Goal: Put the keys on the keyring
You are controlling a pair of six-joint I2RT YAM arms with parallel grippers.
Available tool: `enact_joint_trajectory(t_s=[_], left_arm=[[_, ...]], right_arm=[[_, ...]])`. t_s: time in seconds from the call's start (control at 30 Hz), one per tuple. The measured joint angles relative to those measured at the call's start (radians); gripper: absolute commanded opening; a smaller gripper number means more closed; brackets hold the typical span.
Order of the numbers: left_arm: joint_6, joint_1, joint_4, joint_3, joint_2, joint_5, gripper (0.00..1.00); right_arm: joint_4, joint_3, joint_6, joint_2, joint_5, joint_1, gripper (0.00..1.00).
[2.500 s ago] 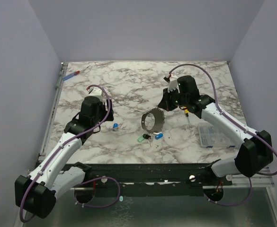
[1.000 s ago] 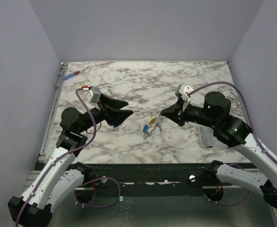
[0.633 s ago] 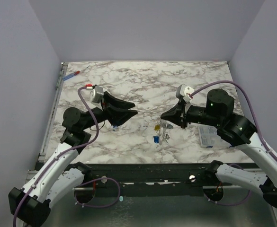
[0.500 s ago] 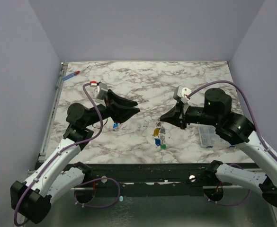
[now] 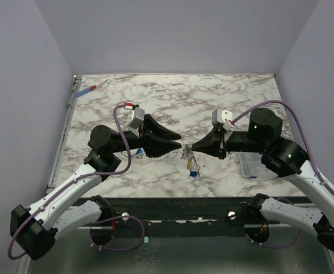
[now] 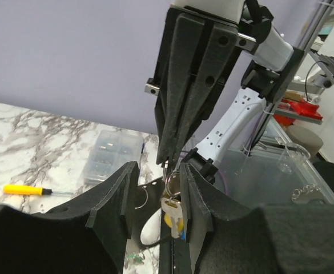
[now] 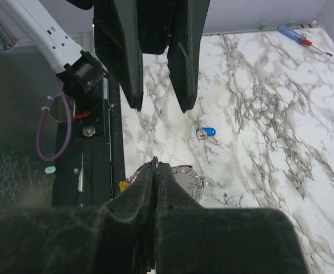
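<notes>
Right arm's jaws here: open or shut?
Shut. In the right wrist view the black jaws of the right gripper meet with no gap, pinching the thin silver keyring at their tip.

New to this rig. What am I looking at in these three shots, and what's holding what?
Two robot arms at a marble-look table. The wide shot looks down from above and behind them; the other two come from a camera on each wrist. The right gripper has its fingers shut on the keyring, with keys dangling below. The left gripper is open, fingers just short of that bunch. On the table: a blue-tagged key, a clear box, a yellow screwdriver and a blue-and-red screwdriver.
</notes>
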Motion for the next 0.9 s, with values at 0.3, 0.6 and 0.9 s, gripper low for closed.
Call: enact_joint_trajectory(t_s=[0.3,0.6,0.9], left_arm=[[0.042,-0.089,0.018,0.001,0.014,0.0,0.37],[0.069,-0.132,0.024,0.001,0.035,-0.019,0.31],[0.087,-0.136,0.025,0.001,0.036,-0.065,0.33]], right_arm=[[0.071,0.0,0.023,-0.022,-0.05,0.0,0.01],[0.113,-0.001,0.048,-0.028,-0.073,0.0,0.01],[0.112,-0.001,0.051,-0.028,-0.076,0.0,0.01]])
